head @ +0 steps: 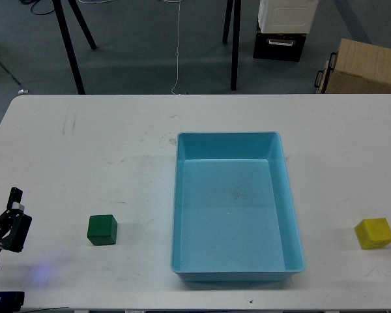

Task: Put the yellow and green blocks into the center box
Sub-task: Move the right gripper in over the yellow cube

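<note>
A dark green block (102, 229) sits on the white table (85, 150), left of the light-blue center box (293, 222), which has nothing in it. Right of the box, near the table's right edge, lies the yellow block (374, 233). My left gripper (13, 212) rises at the lower left corner, well left of the green block and not touching it. It is dark and small, and its fingers stand apart. My right gripper is out of view.
Beyond the table's far edge are black stand legs (68, 39), a white-and-black crate (281, 29) and a tan wooden cabinet (365, 65) on the floor. A white cable (178, 45) hangs down behind the table.
</note>
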Action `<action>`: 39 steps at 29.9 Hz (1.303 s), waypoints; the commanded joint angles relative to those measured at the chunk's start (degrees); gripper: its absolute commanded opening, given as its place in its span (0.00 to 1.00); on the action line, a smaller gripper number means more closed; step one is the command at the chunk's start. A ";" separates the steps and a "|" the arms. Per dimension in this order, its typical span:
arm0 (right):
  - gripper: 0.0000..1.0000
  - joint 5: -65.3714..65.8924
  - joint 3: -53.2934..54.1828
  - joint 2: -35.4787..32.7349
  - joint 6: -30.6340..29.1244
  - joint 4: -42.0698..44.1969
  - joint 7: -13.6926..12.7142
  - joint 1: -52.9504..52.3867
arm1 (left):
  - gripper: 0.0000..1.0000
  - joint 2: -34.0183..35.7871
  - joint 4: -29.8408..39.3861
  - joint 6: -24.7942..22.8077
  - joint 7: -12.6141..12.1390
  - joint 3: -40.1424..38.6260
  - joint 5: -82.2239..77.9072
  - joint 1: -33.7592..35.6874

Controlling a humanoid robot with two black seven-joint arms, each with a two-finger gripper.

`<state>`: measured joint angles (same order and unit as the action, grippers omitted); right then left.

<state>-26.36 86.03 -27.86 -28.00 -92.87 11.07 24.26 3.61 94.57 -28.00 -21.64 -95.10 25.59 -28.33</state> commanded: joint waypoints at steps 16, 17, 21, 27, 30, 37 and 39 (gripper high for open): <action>1.00 30.75 -5.33 -12.20 15.96 2.42 -5.00 -17.55 | 1.00 -0.53 0.00 0.00 1.16 0.00 -0.63 0.20; 1.00 30.85 -7.44 -13.96 16.22 3.64 -5.96 -20.45 | 1.00 -0.53 -0.08 0.00 1.16 0.00 -0.63 0.29; 1.00 33.21 -18.94 -19.15 16.40 9.35 -10.80 -34.41 | 1.00 -0.53 -0.08 0.00 1.25 0.18 -0.63 1.08; 1.00 45.68 -42.40 -23.37 16.67 14.29 -16.07 -58.94 | 1.00 -0.62 -1.84 0.00 1.16 0.70 -0.63 2.84; 1.00 49.99 -52.78 -24.96 16.32 14.20 -19.50 -67.30 | 1.00 -0.71 -2.19 0.00 1.16 0.79 -0.72 3.19; 1.00 63.96 -68.80 -32.24 11.06 7.98 -25.13 -77.51 | 1.00 -0.80 -3.51 0.00 1.16 0.97 -0.72 4.24; 1.00 66.69 -70.30 -35.40 8.77 4.12 -26.18 -77.26 | 1.00 -0.97 -3.60 0.00 1.16 1.32 -0.72 4.59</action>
<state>35.72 18.86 -59.07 -15.77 -83.76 -13.43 -52.25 2.86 91.28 -28.00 -20.48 -94.18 24.93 -24.25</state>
